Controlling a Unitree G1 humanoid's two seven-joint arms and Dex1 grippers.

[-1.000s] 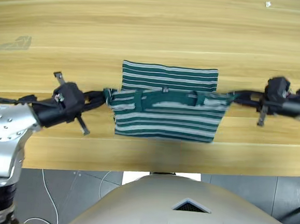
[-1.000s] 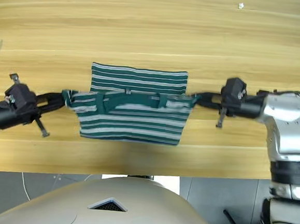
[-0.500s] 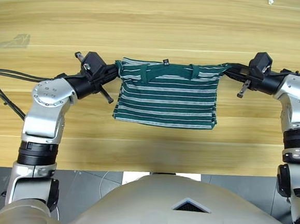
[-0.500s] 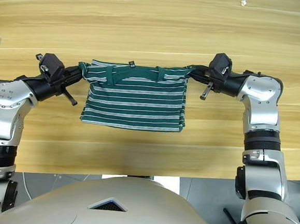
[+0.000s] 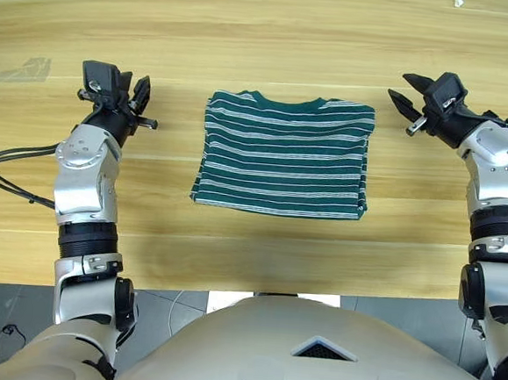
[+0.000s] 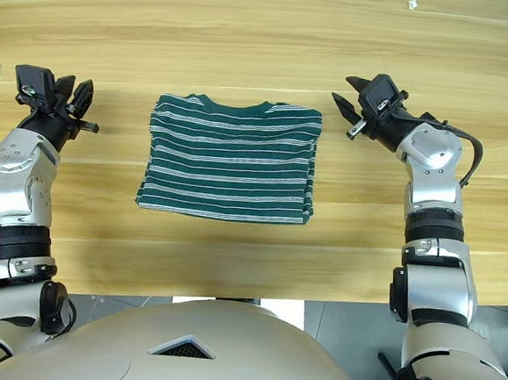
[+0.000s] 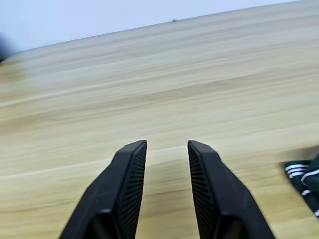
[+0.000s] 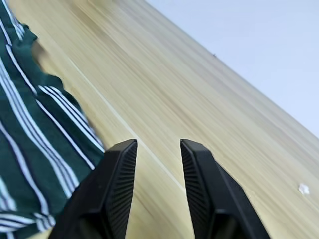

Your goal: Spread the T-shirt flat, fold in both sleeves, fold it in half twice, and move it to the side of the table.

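T-shirt [image 5: 283,153], folded, long axis 9-to-3 on desk [image 5: 266,32], between left gripper [image 6: 77,86] at 10 o'clock and right gripper [image 5: 397,84] at 2, both partly open and empty.

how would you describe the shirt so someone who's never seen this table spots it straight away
On the long wooden table, look at the middle of the near side, between the left gripper and the right gripper. The T-shirt lies there folded into a rectangle, touched by neither. It is the only cloth: dark green with thin white stripes, unlike the tiny white scrap far off.
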